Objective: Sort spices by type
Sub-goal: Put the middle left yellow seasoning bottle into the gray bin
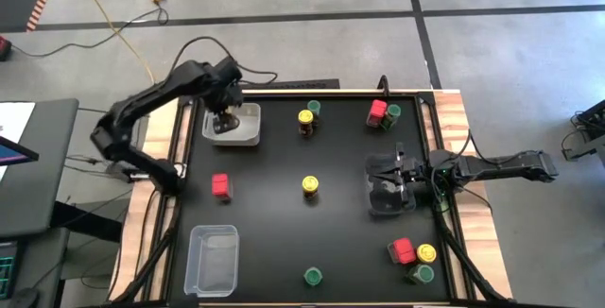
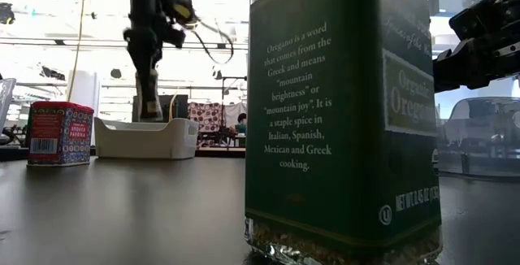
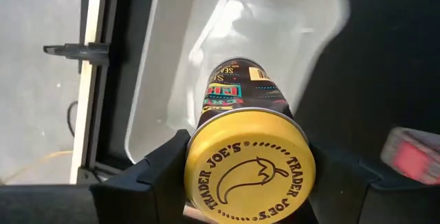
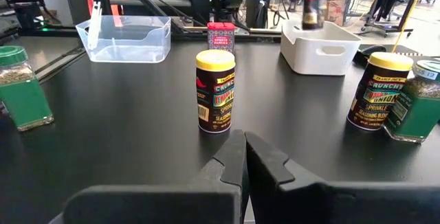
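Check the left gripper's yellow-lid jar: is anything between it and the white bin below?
Nothing visible. The left gripper holds the yellow-lid jar by its lid right above the white bin, whose floor looks bare beneath it. The right gripper waits shut, far off.

Matt black bench [image 1: 312, 147] top, faint sheen; bare light wood side rails [image 1: 452, 119], centre right of high view. Translucent glossy plastic bin [image 1: 212, 259], lower left. Opaque white smooth plastic bin [image 3: 240, 52]. Glossy yellow embossed lid [image 3: 250, 165] on printed-label jar. Clear glass oregano jar [image 2: 341, 119], green paper label.
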`<state>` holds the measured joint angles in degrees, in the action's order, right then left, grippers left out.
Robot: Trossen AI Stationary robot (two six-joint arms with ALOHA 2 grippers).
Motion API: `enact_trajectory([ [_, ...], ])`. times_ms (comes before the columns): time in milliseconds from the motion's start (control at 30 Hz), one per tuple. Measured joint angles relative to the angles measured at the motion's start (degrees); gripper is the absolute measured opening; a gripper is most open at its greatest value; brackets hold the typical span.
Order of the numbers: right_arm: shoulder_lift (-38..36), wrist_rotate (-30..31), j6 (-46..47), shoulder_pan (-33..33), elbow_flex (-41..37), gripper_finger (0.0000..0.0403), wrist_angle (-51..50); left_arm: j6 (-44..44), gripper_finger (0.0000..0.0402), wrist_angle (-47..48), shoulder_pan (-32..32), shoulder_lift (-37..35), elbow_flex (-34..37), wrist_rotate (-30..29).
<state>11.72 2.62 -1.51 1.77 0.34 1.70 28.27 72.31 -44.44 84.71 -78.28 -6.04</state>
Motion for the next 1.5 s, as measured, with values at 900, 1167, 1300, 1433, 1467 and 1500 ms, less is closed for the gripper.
enact_trajectory([
  [900,0.0,0.0,0.0,0.0,0.0,0.0036,0.0,0.9,0.0228,-7.6,-9.6,9.1,3.4,2.4],
  [1167,0.0,0.0,0.0,0.0,0.0,0.0036,0.0,1.2,0.0229,-7.0,-9.6,9.1,3.5,0.2],
  [1300,0.0,0.0,0.0,0.0,0.0,0.0036,0.0,0.8,0.0237,-7.1,-9.6,9.1,3.5,0.1],
  [1433,0.0,0.0,0.0,0.0,0.0,0.0036,0.0,0.5,0.0244,-7.1,-9.6,9.1,3.5,0.1],
  [1467,0.0,0.0,0.0,0.0,0.0,0.0036,0.0,0.5,0.0245,-7.1,-9.6,9.1,3.5,0.1],
  [1500,0.0,0.0,0.0,0.0,0.0,0.0036,0.0,0.6,0.0246,-7.1,-9.6,9.1,3.5,0.1],
])
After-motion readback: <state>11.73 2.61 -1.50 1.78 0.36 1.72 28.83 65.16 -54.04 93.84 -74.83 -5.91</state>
